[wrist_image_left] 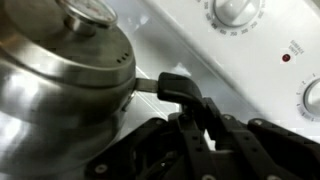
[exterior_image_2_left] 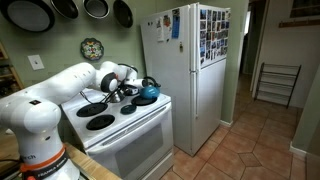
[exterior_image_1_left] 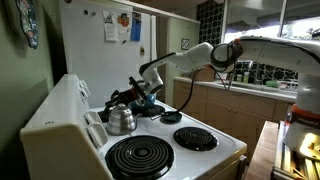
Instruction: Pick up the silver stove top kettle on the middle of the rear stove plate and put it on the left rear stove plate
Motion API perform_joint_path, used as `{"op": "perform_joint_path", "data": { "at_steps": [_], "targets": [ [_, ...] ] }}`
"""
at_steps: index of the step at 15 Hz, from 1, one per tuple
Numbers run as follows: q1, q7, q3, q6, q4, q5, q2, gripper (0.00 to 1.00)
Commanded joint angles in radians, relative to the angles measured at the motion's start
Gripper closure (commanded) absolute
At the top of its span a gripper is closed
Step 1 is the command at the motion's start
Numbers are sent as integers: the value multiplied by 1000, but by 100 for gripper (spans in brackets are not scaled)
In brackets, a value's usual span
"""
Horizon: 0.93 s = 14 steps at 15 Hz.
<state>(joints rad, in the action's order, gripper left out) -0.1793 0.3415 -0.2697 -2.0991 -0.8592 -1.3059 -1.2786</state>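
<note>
Wrist view: one silver stove top kettle fills frame, gripper closed on its black handle. In an exterior view, two kettles, second a teal kettle; four coil burners; silver kettle at stove's back edge, left rear stove plate uncovered near corner.

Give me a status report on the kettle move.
Gripper down at silver kettle, shut on its handle. Kettle sits by back panel; large coil burner bare. Teal kettle close beside gripper.
</note>
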Motion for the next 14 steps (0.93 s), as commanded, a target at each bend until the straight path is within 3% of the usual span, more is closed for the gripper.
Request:
{"op": "perform_joint_path", "data": {
  "at_steps": [1, 7, 14],
  "targets": [
    [3, 86, -13, 12, 9, -11, -3, 96],
    [8, 147, -28, 2, -41, -29, 28, 96],
    [-13, 126, -65, -132, -196, -58, 114, 96]
  ]
}}
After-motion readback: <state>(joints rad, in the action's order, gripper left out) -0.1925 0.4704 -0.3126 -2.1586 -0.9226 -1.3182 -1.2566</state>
